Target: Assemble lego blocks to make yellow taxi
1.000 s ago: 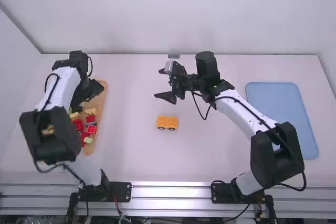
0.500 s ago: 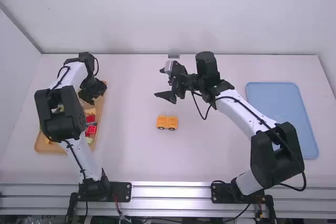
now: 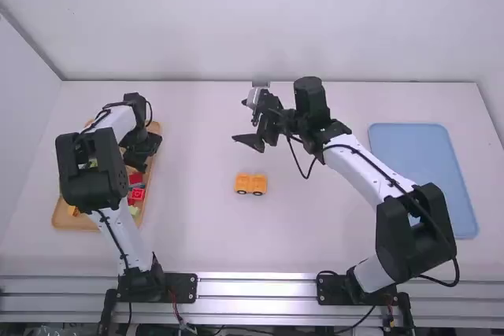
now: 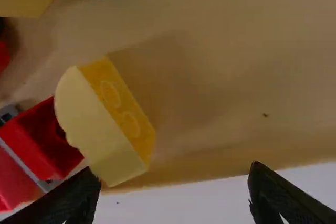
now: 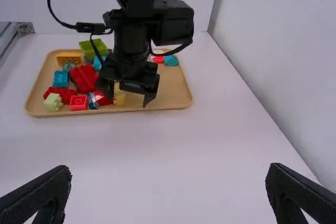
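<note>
Lower in the high view than a moment ago, the left gripper (image 4: 172,174) has drawn back slightly over the tan, wood-toned tray (image 5: 178,105) at left of frame, while my right gripper (image 5: 169,169) has barely shifted, near upper centre. Both have their fingers spread and hold nothing. I read the move as lining up a yellow, studded, rectangular plastic block (image 4: 105,124), with one left finger just beside it; closing without centring could push it against the glossy red block (image 4: 50,140) alongside. Near mid-frame on the smooth white table sits the orange-yellow wheeled car piece (image 3: 250,184), boxy with round dark wheels, so the taxi looks only part built. The block has round studs and a paler, smooth face with a bulging edge.
</note>
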You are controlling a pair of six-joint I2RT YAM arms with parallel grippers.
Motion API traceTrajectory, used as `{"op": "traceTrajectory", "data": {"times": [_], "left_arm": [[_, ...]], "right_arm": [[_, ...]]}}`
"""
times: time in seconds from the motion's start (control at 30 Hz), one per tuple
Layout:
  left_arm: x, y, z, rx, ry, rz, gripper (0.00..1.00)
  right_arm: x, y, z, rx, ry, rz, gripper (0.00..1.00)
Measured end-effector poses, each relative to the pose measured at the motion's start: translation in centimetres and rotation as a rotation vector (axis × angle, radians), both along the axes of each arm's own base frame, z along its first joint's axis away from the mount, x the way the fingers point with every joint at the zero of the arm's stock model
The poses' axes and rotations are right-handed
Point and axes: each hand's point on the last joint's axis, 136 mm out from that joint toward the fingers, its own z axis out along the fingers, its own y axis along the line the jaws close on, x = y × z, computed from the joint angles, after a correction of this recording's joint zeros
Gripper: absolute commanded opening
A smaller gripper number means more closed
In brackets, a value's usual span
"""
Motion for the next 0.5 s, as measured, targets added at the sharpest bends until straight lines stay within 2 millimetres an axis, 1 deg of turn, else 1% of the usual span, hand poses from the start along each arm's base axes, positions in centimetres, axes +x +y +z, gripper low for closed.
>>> {"op": "traceTrajectory", "data": {"times": [0.07, 0.1, 0.17, 0.4, 0.47, 0.5], "left_arm": [[-0.4, 0.1, 0.0, 0.01, 0.013, 0.037, 0.78], [-0.8, 0.2, 0.1, 0.018, 0.026, 0.059, 0.81], [-1.0, 0.4, 0.1, 0.03, 0.032, 0.091, 0.8], [0.4, 1.1, -0.1, 0.063, -0.046, 0.155, 0.79], [0.4, 1.1, -0.6, 0.067, -0.056, 0.162, 0.83], [0.1, 1.1, -0.9, 0.065, -0.051, 0.167, 0.88]], "right_arm": [[0.1, 0.0, 0.1, 0.001, -0.01, 0.0, 0.99], [0.1, 0.0, 0.1, 0.003, -0.009, -0.001, 0.99], [0.1, 0.0, 0.2, 0.004, -0.014, -0.001, 0.99], [0.2, 0.1, 0.4, 0.009, -0.025, -0.001, 0.99], [0.2, 0.1, 0.4, 0.009, -0.024, -0.001, 0.99], [0.2, 0.1, 0.4, 0.009, -0.023, -0.002, 0.99]]}}
